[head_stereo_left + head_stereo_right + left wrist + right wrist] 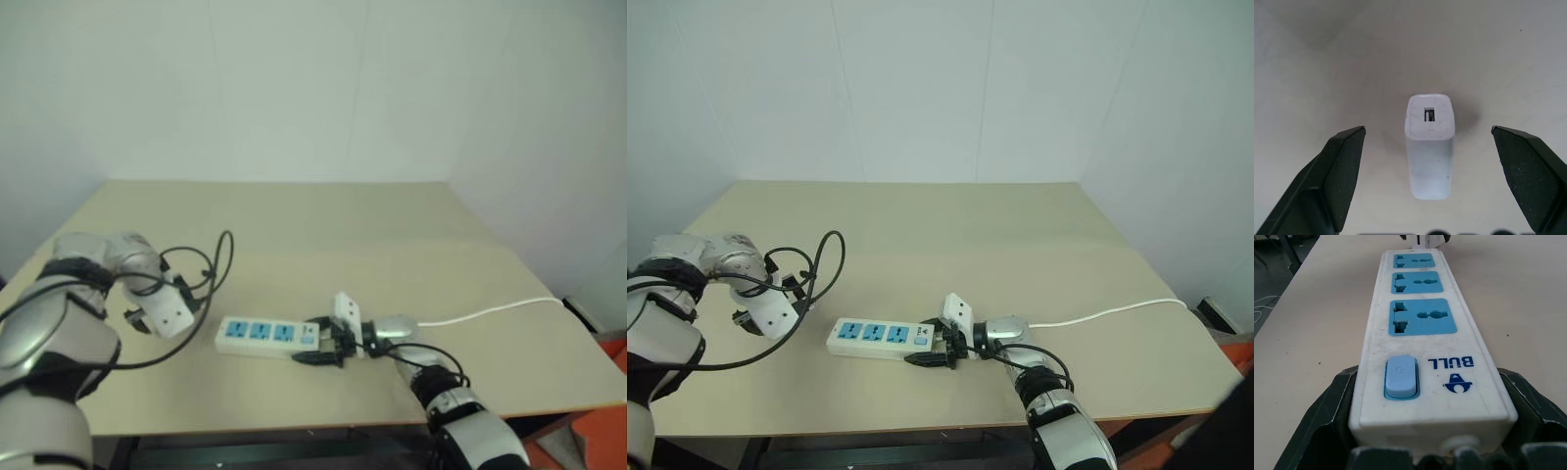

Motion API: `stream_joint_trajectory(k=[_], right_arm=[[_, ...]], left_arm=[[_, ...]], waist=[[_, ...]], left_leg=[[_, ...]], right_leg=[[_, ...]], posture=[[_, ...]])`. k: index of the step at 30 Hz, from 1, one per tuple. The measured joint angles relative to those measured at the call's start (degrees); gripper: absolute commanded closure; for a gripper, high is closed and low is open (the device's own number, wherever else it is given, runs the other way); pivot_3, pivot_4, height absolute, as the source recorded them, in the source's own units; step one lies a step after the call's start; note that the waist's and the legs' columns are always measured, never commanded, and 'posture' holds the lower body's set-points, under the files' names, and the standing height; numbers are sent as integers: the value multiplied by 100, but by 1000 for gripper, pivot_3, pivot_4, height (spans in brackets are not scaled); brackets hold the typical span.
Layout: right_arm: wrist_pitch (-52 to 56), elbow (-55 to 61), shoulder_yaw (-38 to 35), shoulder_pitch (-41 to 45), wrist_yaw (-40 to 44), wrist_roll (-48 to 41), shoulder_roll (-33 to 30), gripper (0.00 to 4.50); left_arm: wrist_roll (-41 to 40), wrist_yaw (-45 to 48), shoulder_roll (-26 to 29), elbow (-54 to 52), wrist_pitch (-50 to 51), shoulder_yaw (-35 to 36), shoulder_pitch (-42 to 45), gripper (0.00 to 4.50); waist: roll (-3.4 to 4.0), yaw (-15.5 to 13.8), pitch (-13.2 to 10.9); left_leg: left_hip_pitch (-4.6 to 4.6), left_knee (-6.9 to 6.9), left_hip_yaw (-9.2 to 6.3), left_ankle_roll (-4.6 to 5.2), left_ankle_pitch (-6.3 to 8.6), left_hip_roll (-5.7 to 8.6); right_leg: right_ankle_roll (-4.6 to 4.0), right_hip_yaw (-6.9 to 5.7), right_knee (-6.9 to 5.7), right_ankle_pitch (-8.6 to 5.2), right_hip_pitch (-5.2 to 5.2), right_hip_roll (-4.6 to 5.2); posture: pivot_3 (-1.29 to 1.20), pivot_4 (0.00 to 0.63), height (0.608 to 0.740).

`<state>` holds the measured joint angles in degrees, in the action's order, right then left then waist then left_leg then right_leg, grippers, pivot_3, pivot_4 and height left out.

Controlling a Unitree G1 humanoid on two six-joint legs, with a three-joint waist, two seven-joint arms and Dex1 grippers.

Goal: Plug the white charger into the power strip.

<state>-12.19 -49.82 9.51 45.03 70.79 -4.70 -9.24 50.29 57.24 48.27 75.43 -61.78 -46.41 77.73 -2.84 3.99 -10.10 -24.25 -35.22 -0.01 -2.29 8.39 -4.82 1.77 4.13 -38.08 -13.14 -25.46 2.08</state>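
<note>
Pale walls behind a beige worktop (294,225). Near the front edge, a strip (266,336) lying flat, three blue sockets facing up, all empty, thin white cord (490,313) trailing off toward the right edge. Right tool (328,348) reaching in level from the right, black fingers (1327,416) closed along both long sides of the strip's switch end, steadying it against the worktop. Left tool (1427,142) well to the left of the strip, pointing steeply down at the worktop, fingers spread wide and holding nothing. Directly below it, seen from the left wrist, a charger (1430,147) resting on the worktop between the two open fingers but touching neither, its slotted end turned up toward the camera; in the head views, hidden under that tool's white housing. Judged progress: early. Strip already braced, charger located and lined up for a grasp, yet not picked up. Left to do: lower and close on the charger, lift it, carry it across to the strip, turn the prongs downward, seat them in a socket. Prong side of the charger out of sight, so its facing cannot be told.
</note>
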Motion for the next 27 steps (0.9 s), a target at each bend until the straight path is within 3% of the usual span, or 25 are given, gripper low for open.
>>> stream_joint_trajectory(k=[6, 9, 18, 27], right_arm=[[40, 79, 0, -42, -29, 0, -9, 1089], [61, 111, 0, -61, -63, 0, -9, 1089], [145, 218, -3, -109, -115, -4, -19, 1089], [148, 223, -3, -111, -162, -3, -16, 1089]], left_arm=[[12, -21, -108, 51, 55, 6, -120, 0], [11, 30, -132, 71, 43, 9, -121, 558], [-11, 287, -132, 158, -50, 47, -121, 3369], [-230, 476, -80, 162, -117, 261, -121, 3460]], waist=[[0, -4, 0], [0, -5, 0], [0, -12, 0], [0, -11, 0]], left_leg=[[0, 0, 0, 0, 0, 1], [2, 0, 0, 0, 0, 1], [1, -1, -1, 0, 0, 1], [2, -2, -1, 0, 0, 0]], right_leg=[[0, 0, 0, 0, 1, 0], [0, -1, 0, 0, 3, 0], [0, -1, 0, 0, 5, 0], [1, -1, 0, 0, 5, 0]], posture=[[0, 150, 740], [0, 150, 740], [0, 150, 740], [0, 150, 740]])
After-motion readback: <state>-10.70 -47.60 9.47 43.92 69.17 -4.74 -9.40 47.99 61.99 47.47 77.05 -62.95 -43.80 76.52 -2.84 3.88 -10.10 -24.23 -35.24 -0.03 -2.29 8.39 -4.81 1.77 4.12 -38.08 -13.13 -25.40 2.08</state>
